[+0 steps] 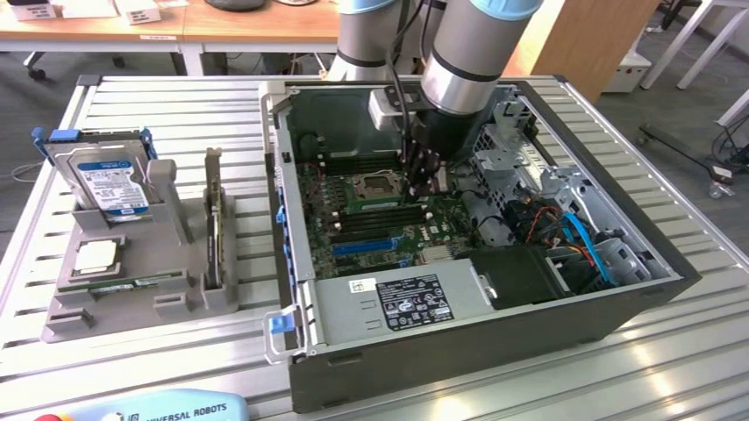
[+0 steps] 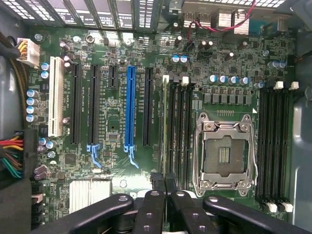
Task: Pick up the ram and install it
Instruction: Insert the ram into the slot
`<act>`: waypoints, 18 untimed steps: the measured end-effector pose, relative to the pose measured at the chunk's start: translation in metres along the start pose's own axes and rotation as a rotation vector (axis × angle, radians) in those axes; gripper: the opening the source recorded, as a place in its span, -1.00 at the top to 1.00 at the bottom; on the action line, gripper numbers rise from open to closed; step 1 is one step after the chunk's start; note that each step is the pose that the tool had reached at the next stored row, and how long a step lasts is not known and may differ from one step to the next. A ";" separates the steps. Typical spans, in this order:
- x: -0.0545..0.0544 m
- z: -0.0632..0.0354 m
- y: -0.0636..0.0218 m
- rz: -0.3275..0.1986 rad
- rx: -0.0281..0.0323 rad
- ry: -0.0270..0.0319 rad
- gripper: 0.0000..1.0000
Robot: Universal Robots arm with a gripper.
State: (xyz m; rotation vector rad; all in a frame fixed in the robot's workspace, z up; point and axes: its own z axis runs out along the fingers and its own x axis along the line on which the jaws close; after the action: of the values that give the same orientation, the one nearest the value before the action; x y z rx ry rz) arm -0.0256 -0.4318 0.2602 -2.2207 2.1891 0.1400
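Slatted metal tabletop (image 1: 175, 114). An open computer case (image 1: 468, 368) lies on its side, motherboard (image 1: 351, 215) exposed.

The robot arm (image 1: 468, 53) reaches down into the case. The tool (image 1: 426, 182) sits low over the board, just beside the processor socket (image 1: 377, 185) on the exterior view's right. Its fingers are drawn close together; whether anything is between them cannot be made out.

At the exterior view's left, a grey holder (image 1: 70, 324) carries:
- a hard drive (image 1: 108, 180), upright
- a silver processor chip (image 1: 96, 255)
- a green ram stick (image 1: 123, 286), lying flat
- an expansion card (image 1: 213, 219), on edge

The power supply (image 1: 398, 303) sits at the case's near end.

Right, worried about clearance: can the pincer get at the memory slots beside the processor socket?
Likely yes: the pincer hangs right above the memory slots, and no cable or card crosses them.
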 end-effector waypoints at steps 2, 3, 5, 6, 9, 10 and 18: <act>-0.001 0.0003 0.0000 0.000 0.0000 -0.0003 0.76; -0.002 0.0004 -0.0001 0.000 0.0000 -0.0003 0.76; -0.002 0.0005 -0.0001 0.000 -0.0001 -0.0001 0.76; -0.002 0.0009 -0.0001 0.000 0.0000 -0.0004 0.76; -0.002 0.0033 -0.0001 0.000 0.0001 -0.0004 0.76; -0.002 0.0042 -0.0001 0.000 0.0000 -0.0003 0.76; -0.002 0.0072 -0.0002 0.002 0.0002 -0.0002 0.76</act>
State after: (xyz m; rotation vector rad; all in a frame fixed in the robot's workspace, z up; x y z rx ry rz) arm -0.0258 -0.4297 0.2531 -2.2179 2.1917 0.1400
